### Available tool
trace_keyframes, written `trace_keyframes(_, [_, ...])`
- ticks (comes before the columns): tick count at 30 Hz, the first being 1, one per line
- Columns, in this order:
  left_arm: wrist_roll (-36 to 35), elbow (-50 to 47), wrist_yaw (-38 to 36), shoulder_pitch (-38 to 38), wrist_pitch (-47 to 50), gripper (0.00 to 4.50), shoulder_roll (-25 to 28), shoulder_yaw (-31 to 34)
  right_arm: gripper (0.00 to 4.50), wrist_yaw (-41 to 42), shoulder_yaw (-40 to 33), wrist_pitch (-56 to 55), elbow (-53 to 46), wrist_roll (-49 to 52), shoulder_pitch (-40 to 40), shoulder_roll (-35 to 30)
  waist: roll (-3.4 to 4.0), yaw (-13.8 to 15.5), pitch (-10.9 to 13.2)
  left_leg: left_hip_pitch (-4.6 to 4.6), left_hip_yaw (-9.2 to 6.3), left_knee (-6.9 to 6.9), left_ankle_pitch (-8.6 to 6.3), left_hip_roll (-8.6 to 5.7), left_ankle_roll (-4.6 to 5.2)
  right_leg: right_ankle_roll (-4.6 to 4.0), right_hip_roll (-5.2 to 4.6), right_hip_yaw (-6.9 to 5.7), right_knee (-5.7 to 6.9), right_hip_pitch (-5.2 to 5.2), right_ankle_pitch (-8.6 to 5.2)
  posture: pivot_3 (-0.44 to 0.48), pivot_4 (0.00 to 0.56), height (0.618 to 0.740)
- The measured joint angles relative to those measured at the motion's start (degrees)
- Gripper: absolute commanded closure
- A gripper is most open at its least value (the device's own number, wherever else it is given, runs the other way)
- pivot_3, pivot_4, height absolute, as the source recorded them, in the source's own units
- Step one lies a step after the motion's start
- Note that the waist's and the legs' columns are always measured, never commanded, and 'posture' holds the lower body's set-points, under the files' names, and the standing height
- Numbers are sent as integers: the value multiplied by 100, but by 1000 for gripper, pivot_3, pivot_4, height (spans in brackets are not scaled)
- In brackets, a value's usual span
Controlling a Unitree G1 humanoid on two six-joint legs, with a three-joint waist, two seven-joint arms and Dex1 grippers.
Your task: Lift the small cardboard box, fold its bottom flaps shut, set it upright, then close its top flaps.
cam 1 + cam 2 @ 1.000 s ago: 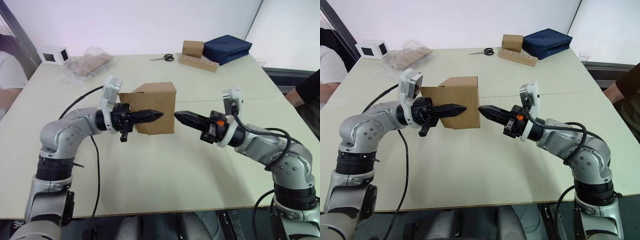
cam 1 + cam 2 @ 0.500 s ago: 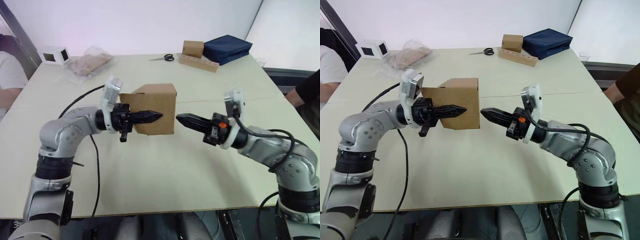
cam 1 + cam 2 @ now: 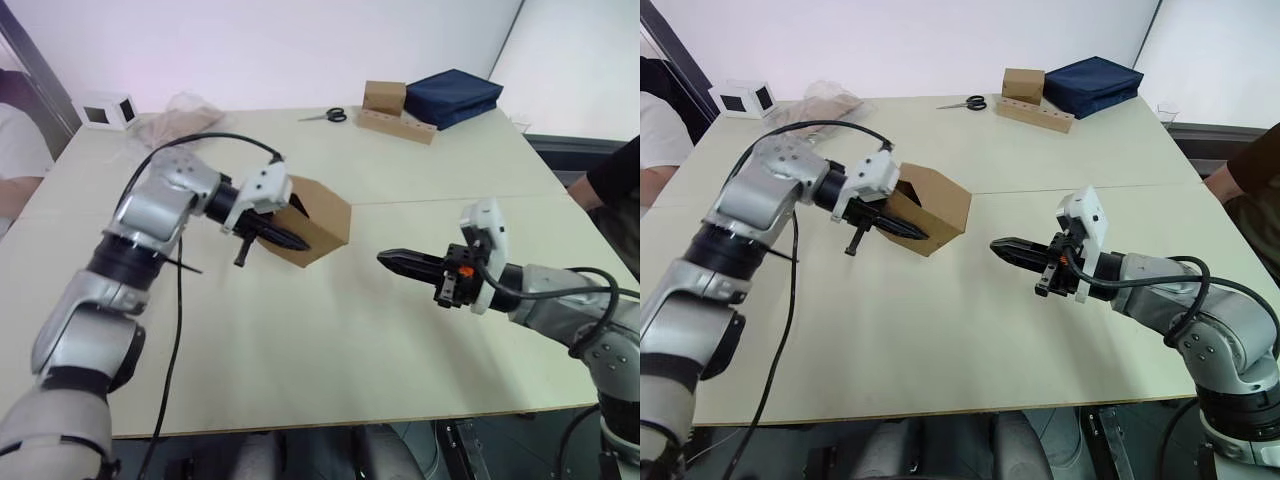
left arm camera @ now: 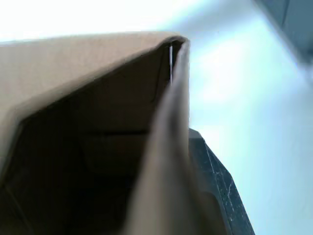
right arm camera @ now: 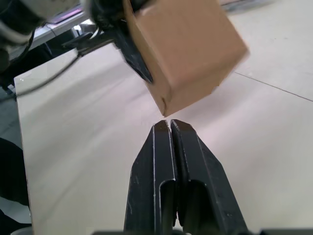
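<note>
The small cardboard box (image 3: 320, 220) hangs tilted on one corner just above the table (image 3: 330, 330), left of centre. My left gripper (image 3: 288, 239) is shut on one of its side walls. In the left wrist view the wall of the small cardboard box (image 4: 98, 98) runs up beside one black finger (image 4: 215, 181), and the open inside is dark. My right gripper (image 3: 386, 259) is shut and holds nothing. It hovers over the table a short way right of the box, pointing at it. The right wrist view has the box (image 5: 186, 49) ahead of the right gripper (image 5: 167, 125).
At the table's far side lie scissors (image 3: 327, 116), a brown block (image 3: 385, 97) on a long cardboard strip (image 3: 400, 126) and a navy bag (image 3: 455, 95). A white cube (image 3: 105, 110) and a plastic bag (image 3: 185, 105) sit far left. People stand at both edges.
My left arm has come down and turned, tipping the box onto a corner. My right gripper has drawn back to the right, away from the box.
</note>
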Motion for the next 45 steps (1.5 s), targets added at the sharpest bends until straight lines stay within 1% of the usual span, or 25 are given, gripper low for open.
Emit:
trace_keyframes(1, [229, 208, -45, -211, -229, 4500, -40, -160, 4451, 21, 22, -7, -5, -23, 3, 5, 0, -1, 0, -1, 0, -1, -1, 0, 2, 0, 0, 0, -3, 0, 0, 0, 150, 740])
trace_keyframes(2, [510, 617, -85, -556, -549, 4500, -171, -427, 4451, 47, 39, -32, -8, -70, 18, 7, 0, -1, 0, -2, 0, 0, -3, 0, 6, 1, 0, 0, -3, 0, 0, 0, 150, 740])
trace_keyframes(3, [549, 745, -91, -690, -613, 4500, -222, -599, 4451, 51, 59, -40, -10, -102, 21, 15, -1, -1, 0, -2, -1, 0, -4, 0, 7, 1, 0, 0, -3, -1, 0, 0, 150, 740])
trace_keyframes(5, [497, 930, -95, -1076, -539, 4500, -305, -1150, 4451, 53, 113, -48, -21, -159, 42, 51, -9, -1, 6, -6, -4, 2, -5, 0, 9, 1, 1, -1, -1, -2, -1, 0, 150, 740])
trace_keyframes(6, [409, 979, -95, -1349, -436, 4500, -320, -1570, 4451, 36, 130, -49, -32, -184, 69, 85, -10, -5, 7, -8, -5, 3, -5, 0, 9, 2, 1, -1, -1, -3, -1, 0, 150, 740])
trace_keyframes(8, [276, 1008, -95, -1701, -301, 4500, -266, -2130, 4451, -4, 140, -49, -78, -221, 114, 157, -9, -25, 8, -6, -3, 2, -8, 0, 14, 3, 0, 1, -1, -2, -2, 0, 150, 740])
trace_keyframes(9, [198, 1020, -95, -1817, -204, 4500, -214, -2426, 4451, -19, 139, -53, -130, -228, 171, 167, -7, -46, 7, -2, -3, 2, -11, 0, 20, 3, 2, 4, -1, -3, -2, 0, 150, 740])
trace_keyframes(13, [106, 1257, -97, -1896, 173, 4500, -212, -3153, 4451, -142, 136, -64, -247, -281, 405, 316, -4, -38, 9, 0, -5, 2, -12, 3, 23, 2, 10, 6, 8, -5, -3, 0, 150, 740])
trace_keyframes(15, [161, 1400, -95, -1928, 142, 4500, -280, -3306, 4451, -191, 140, -68, -260, -294, 442, 369, -5, -30, 10, -3, -3, 7, -12, 2, 23, 2, 6, 6, 7, -4, -3, 0, 150, 740])
trace_keyframes(20, [229, 1664, -96, -2042, 438, 4500, -535, -3459, 4451, -252, 147, -142, -328, -385, 454, 449, -8, -12, 11, -8, -3, 11, -12, -1, 23, 3, 2, 5, 3, -4, -3, 0, 150, 740])
trace_keyframes(22, [218, 1601, -96, -2040, 601, 4500, -566, -3487, 4451, -269, 147, -171, -332, -431, 459, 456, -8, -19, 11, -7, -4, 10, -12, -1, 23, 3, 3, 5, 5, -4, -3, 0, 150, 740])
trace_keyframes(26, [218, 1163, -95, -1976, 1021, 4500, -637, -3486, 4451, -308, 147, -198, -332, -483, 529, 508, -8, -22, 11, -6, -4, 10, -12, 0, 23, 3, 3, 5, 6, -4, -3, 0, 150, 740])
trace_keyframes(29, [215, 991, -96, -1890, 1269, 3706, -672, -3484, 4500, -342, 147, -206, -335, -500, 597, 534, -7, -22, 11, -6, -4, 10, -12, 0, 23, 3, 3, 5, 8, -4, -3, 0, 150, 740])
trace_keyframes(31, [210, 940, -95, -1891, 1423, 2892, -674, -3464, 4500, -379, 147, -207, -338, -501, 618, 560, -7, -26, 11, -6, -4, 10, -12, 0, 23, 3, 4, 5, 8, -5, -3, 0, 150, 740])
trace_keyframes(32, [198, 914, -95, -1891, 1482, 2597, -674, -3464, 4500, -391, 147, -207, -340, -502, 618, 566, -7, -27, 11, -6, -4, 10, -12, 0, 23, 3, 4, 5, 8, -5, -3, 0, 150, 740])
trace_keyframes(34, [147, 827, -95, -1892, 1641, 1856, -654, -3464, 4500, -407, 147, -207, -342, -502, 618, 569, -7, -26, 11, -6, -4, 10, -12, 0, 23, 3, 4, 5, 8, -4, -3, 0, 150, 740])
trace_keyframes(35, [96, 760, -95, -1892, 1733, 1698, -630, -3462, 4500, -415, 148, -207, -345, -503, 618, 573, -7, -25, 11, -6, -4, 10, -12, 0, 23, 3, 3, 5, 8, -4, -3, 0, 150, 740])
trace_keyframes(36, [3, 655, -94, -1896, 1901, 1172, -589, -3455, 4500, -421, 151, -207, -347, -510, 617, 579, -7, -26, 11, -6, -4, 10, -12, 0, 23, 3, 3, 5, 8, -4, -3, 0, 150, 740])
trace_keyframes(39, [-361, 302, -96, -1984, 2331, 226, -403, -3409, 4500, -417, 173, -208, -347, -528, 611, 590, -7, -27, 11, -6, -4, 10, -12, 0, 23, 3, 3, 5, 9, -5, -3, 0, 150, 740])
trace_keyframes(40, [-491, 199, -95, -2046, 2466, 108, -330, -3392, 4500, -413, 181, -208, -346, -531, 601, 590, -7, -28, 11, -6, -4, 11, -12, 0, 23, 3, 3, 5, 9, -5, -3, 0, 150, 740])
trace_keyframes(42, [-850, -57, -95, -2312, 2791, 108, -57, -3269, 4500, -398, 213, -208, -345, -534, 577, 590, -7, -33, 12, -6, -5, 10, -12, 0, 23, 4, 4, 5, 9, -6, -3, 0, 150, 740])
trace_keyframes(45, [-1498, -415, -94, -2815, 3134, 108, 615, -3075, 4500, -320, 242, -207, -324, -537, 506, 585, 0, -54, 15, -2, -4, 7, -12, 1, 23, 4, 4, 7, 12, -7, -4, 0, 150, 740])
